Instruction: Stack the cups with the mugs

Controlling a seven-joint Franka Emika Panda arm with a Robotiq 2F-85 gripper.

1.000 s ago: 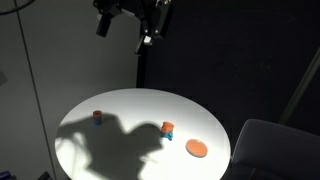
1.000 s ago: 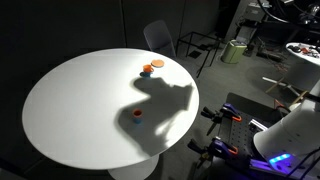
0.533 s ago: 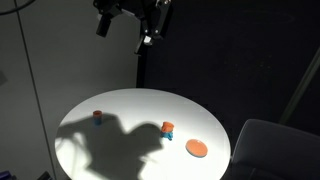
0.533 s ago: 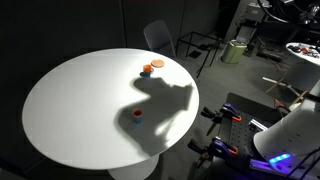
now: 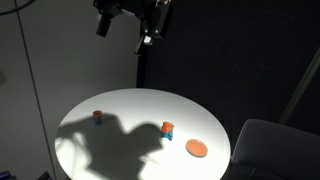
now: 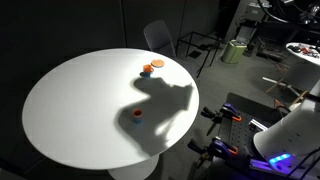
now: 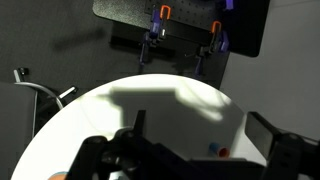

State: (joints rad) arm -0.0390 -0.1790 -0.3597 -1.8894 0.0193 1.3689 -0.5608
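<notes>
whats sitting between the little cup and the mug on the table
Nothing solid: in an exterior view the white table between the cup and the mug is bare; only the arm's shadow falls there.

One cup (image 5: pixel 98 117), one mug (image 5: pixel 168 129) and one flat orange disc (image 5: pixel 197 149) on one round table (image 5: pixel 130 105).

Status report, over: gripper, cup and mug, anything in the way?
Gripper open, empty, high above table. Cup and mug upright, apart, not stacked. Orange disc beside mug, not between them.
</notes>
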